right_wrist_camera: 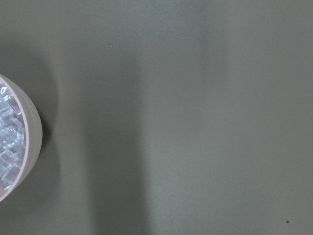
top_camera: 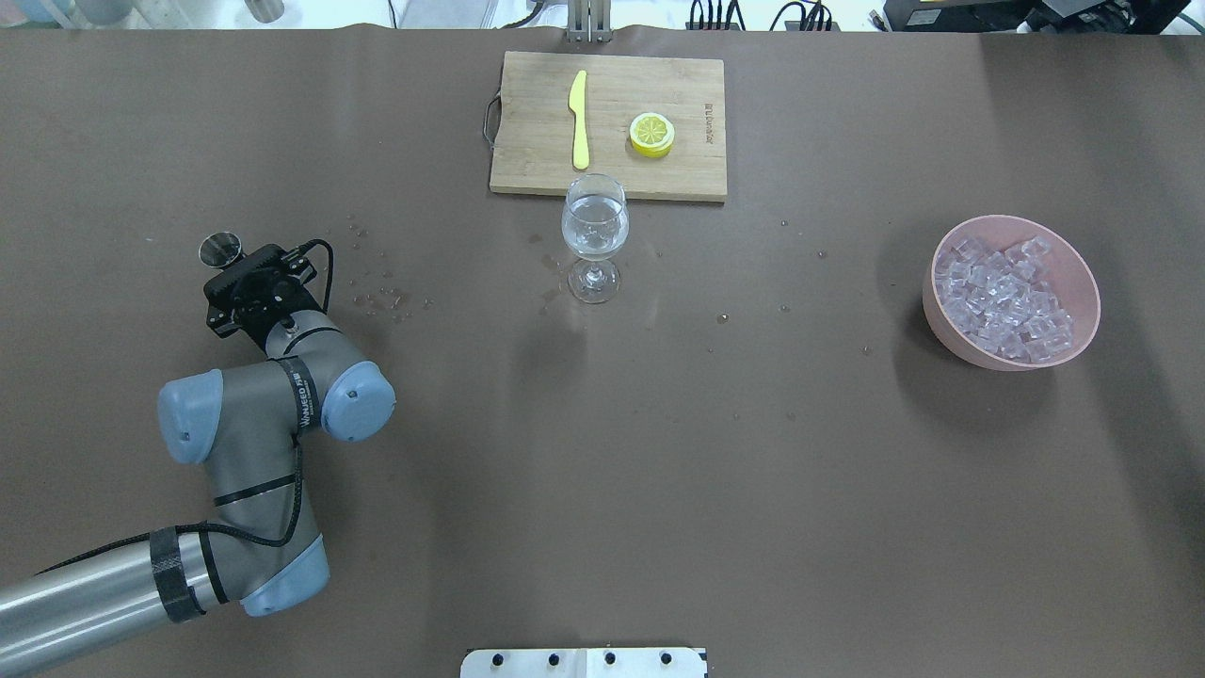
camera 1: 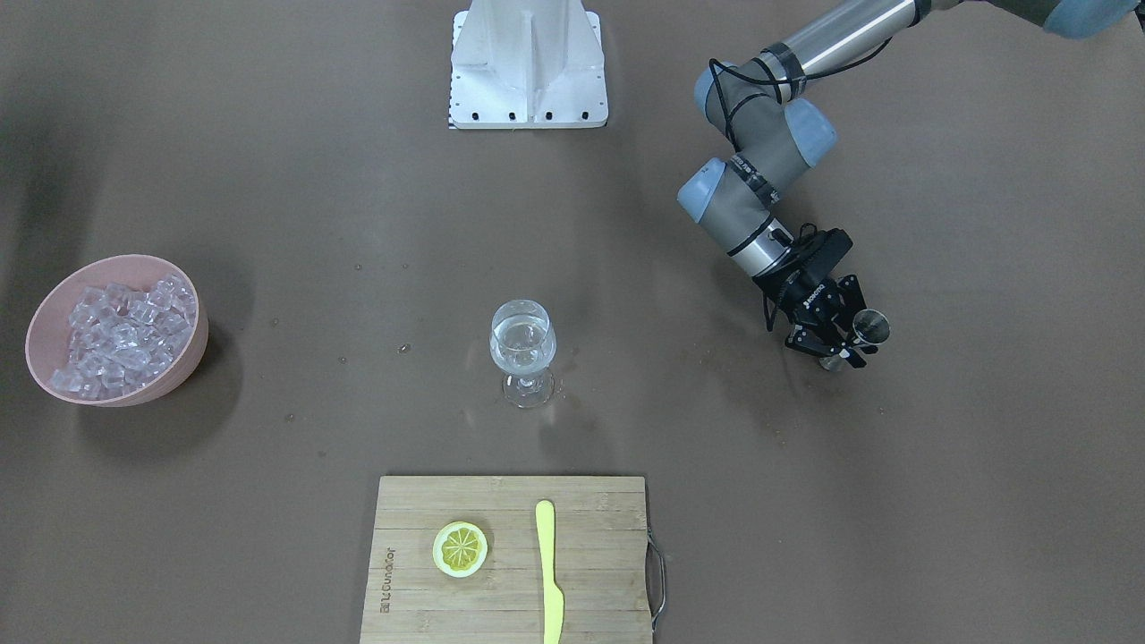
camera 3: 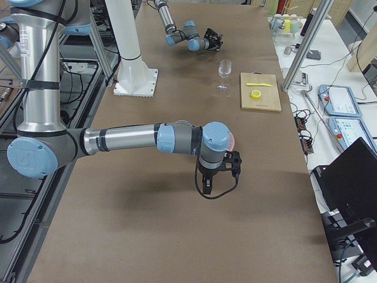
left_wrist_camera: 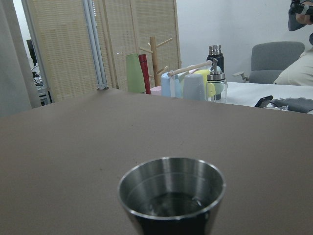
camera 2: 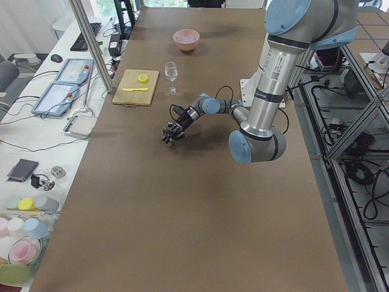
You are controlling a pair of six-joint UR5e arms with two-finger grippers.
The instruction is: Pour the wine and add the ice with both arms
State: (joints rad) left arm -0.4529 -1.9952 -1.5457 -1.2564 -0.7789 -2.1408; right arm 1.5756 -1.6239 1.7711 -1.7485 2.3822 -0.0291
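Note:
A wine glass [camera 1: 522, 344] with clear wine stands mid-table; it also shows in the overhead view [top_camera: 594, 224]. The ice [camera 1: 121, 335] fills a pink bowl [top_camera: 1083, 273] at the robot's far right. My left gripper [camera 1: 839, 351] is shut on a small steel measuring cup [camera 1: 870, 327], upright and low over the table, well to the glass's left in the overhead view [top_camera: 219, 250]. The left wrist view looks into the cup [left_wrist_camera: 171, 196]; only a trace of liquid shows. My right gripper [camera 3: 204, 187] hangs beside the bowl [right_wrist_camera: 29, 142]; it is open.
A wooden cutting board [top_camera: 527, 122] beyond the glass carries a yellow knife [top_camera: 579, 118] and a lemon slice [top_camera: 651, 134]. The white stand base [camera 1: 528, 63] sits at the robot's side. Water drops [top_camera: 377, 297] dot the table between cup and glass.

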